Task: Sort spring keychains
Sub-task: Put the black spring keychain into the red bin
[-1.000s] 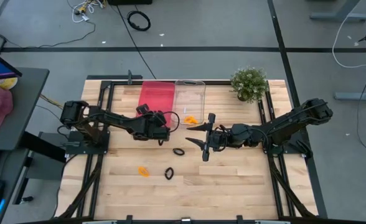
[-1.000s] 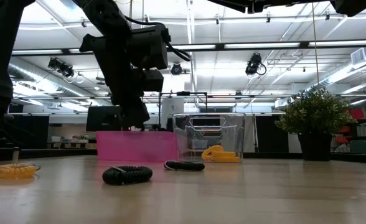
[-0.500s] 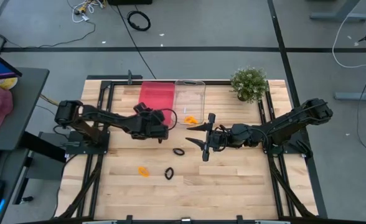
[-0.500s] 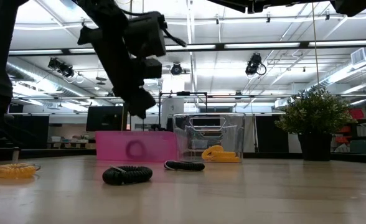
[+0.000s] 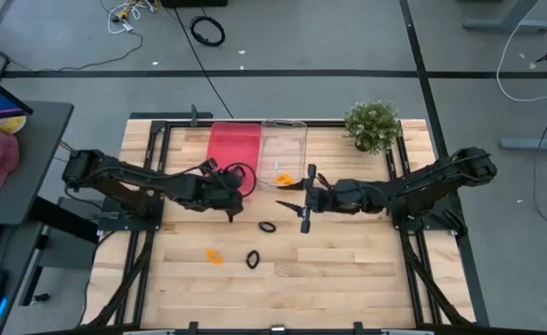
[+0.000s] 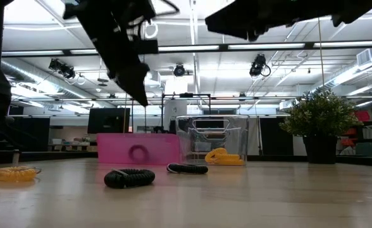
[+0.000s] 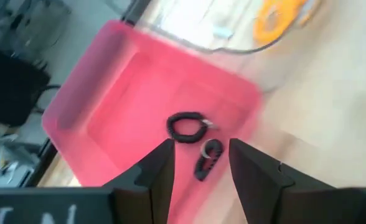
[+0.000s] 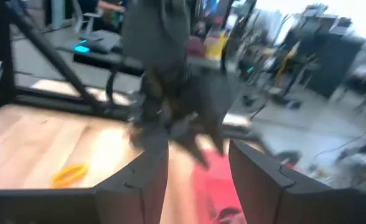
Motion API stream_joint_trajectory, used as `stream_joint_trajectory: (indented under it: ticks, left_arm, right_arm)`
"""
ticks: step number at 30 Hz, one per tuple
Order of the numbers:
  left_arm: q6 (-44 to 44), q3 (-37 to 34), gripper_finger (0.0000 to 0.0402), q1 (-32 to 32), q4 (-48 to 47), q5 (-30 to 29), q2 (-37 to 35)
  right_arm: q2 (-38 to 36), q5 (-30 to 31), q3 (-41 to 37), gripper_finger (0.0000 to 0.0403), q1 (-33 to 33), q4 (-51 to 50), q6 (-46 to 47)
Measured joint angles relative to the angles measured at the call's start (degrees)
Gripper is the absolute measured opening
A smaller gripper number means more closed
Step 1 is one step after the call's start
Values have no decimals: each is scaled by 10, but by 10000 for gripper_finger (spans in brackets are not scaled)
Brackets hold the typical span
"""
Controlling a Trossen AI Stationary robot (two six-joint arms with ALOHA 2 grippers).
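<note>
Our left gripper (image 5: 229,194) hangs open and empty by the pink bin (image 5: 227,156), a black spring keychain (image 7: 186,126) lying inside. Our right gripper (image 5: 303,198), also open, hovers high up and to one side of another black keychain (image 5: 267,226) on the counter (image 5: 348,270); descending off-centre could nudge it away.

My left gripper (image 5: 233,210) hangs above the worktop's left half, toward the far edge, fingers parted and empty. My right gripper (image 5: 292,199) reaches in from the right edge to mid-worktop, fingers spread, holding nothing.
</note>
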Motion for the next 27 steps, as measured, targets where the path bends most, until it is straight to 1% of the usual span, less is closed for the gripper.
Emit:
stream_joint_trajectory:
  ticks: [3,7,9,13,16,19,22,27]
  left_arm:
    - [14,0,156,-22,22,-1,-28]
    - [37,0,156,-52,59,-2,-60]
    - [46,0,156,-67,72,-2,-70]
    - [63,0,156,-92,80,-3,-86]
    - [70,0,156,-106,83,-3,-95]
    - [71,0,156,-115,82,-4,-102]
    - [76,1,156,-116,87,-7,-103]
    - [77,0,156,-116,84,-7,-104]
  right_arm:
    - [0,-39,18,174,-15,-74,43]
    - [8,-64,78,174,-24,-246,95]
    - [20,-77,97,174,-24,-304,113]
    - [54,-121,122,174,-22,-340,140]
    - [93,-145,141,174,-28,-368,157]
    - [140,-174,176,174,-38,-402,170]
    - [194,-186,218,174,-42,-437,167]
    - [269,-188,291,174,-44,-504,155]
